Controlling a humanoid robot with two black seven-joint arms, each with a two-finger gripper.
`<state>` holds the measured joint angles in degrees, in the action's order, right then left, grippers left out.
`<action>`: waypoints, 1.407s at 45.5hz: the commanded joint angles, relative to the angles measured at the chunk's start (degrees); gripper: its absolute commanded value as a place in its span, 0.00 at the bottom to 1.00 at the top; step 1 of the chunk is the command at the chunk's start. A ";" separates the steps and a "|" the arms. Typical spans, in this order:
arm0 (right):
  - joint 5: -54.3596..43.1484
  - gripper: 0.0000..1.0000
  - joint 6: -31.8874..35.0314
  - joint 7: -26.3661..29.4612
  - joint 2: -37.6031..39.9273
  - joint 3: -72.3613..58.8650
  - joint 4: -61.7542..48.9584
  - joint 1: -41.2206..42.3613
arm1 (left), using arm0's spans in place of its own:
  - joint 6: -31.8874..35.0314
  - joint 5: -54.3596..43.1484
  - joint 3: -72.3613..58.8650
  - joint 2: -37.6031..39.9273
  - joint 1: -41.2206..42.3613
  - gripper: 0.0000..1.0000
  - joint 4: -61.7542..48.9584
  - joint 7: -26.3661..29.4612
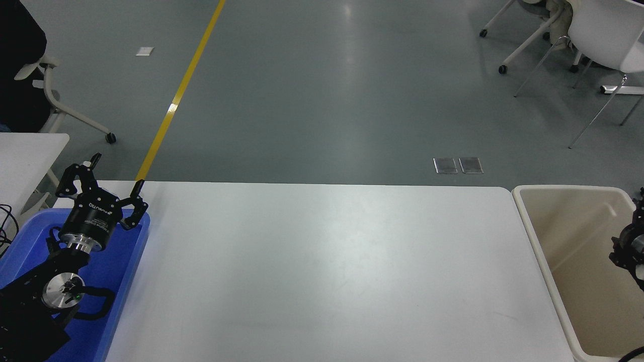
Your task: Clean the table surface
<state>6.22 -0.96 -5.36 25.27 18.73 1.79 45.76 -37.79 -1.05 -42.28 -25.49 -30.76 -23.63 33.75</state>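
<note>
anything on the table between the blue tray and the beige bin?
Nothing: in the head view the table surface is bare from the blue tray to the beige bin.

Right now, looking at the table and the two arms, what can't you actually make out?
- Right gripper: cut off by the head view's right edge, so open or shut is unclear.
- Beige bin: its near right part runs off the frame; the contents there are unseen.
- Blue tray: the left arm covers much of its floor.
- Table surface: near edge cut off at the bottom.
</note>
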 commanded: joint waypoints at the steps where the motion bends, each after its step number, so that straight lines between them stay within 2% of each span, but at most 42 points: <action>1: 0.02 0.99 1.22 -0.79 2.15 -2.82 0.40 3.28 | 0.00 0.00 0.00 0.00 0.00 1.00 0.07 0.00; 15: 0.02 0.99 1.22 -12.39 1.71 -2.47 3.65 6.54 | 0.00 0.00 0.00 0.00 0.00 1.00 -0.01 0.00; 24: 0.02 0.99 1.22 -13.18 -0.13 -0.36 7.44 9.44 | 0.00 0.00 0.00 0.00 0.00 1.00 -0.01 0.00; 40: 0.02 0.99 1.31 -13.36 -5.58 0.35 7.52 11.72 | 0.00 0.00 0.00 0.00 0.00 1.00 -0.01 0.00; 64: 0.02 0.99 1.05 -23.55 -13.84 -5.81 7.35 10.85 | 0.00 0.00 0.00 0.00 0.00 1.00 0.07 0.00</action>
<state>6.24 0.24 -25.11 15.16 14.92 9.21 57.12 -37.79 -1.06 -42.28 -25.49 -30.76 -23.62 33.75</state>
